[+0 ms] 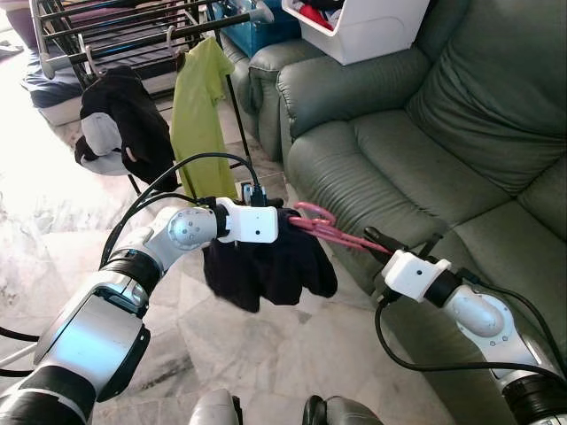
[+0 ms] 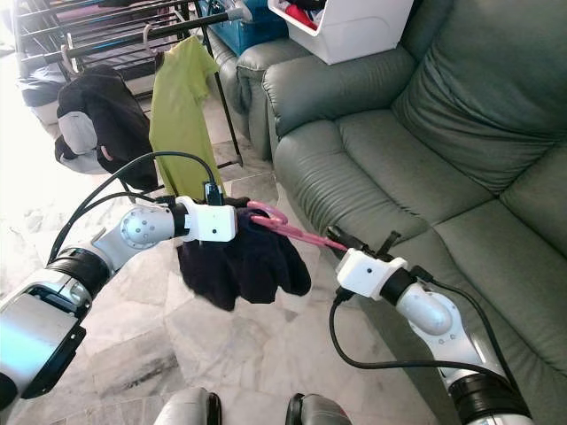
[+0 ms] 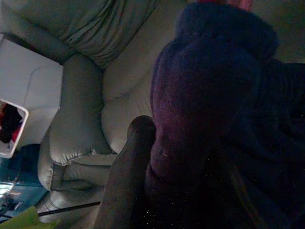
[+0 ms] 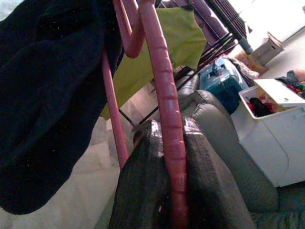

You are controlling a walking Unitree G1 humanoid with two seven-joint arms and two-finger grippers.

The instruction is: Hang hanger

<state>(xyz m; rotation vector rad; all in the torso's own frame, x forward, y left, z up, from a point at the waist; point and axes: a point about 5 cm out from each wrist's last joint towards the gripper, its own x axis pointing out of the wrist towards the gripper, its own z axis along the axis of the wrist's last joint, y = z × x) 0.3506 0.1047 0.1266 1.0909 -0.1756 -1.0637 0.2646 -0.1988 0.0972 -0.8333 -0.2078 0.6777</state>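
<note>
the right gripper (image 1: 376, 241), at the lower right of the head views, is clenched on one end of the pink hanger (image 1: 326, 228); in the right wrist view the hanger's ribbed arm (image 4: 164, 119) runs between its two black fingers (image 4: 209, 191). the hanger sits mid-frame, held in the air in front of the grey-green sofa (image 1: 416, 150), with a dark garment (image 1: 270, 266) draped over it. the left gripper (image 1: 288, 221) is at the hanger's other end, buried in the dark cloth; i cannot tell whether it is closed. farther off, at the upper left, a drying rack (image 1: 115, 22) carries a lime-green shirt (image 1: 199, 115) and a black garment (image 1: 124, 119). a white bin (image 1: 368, 27) sits on the sofa at top centre.
</note>
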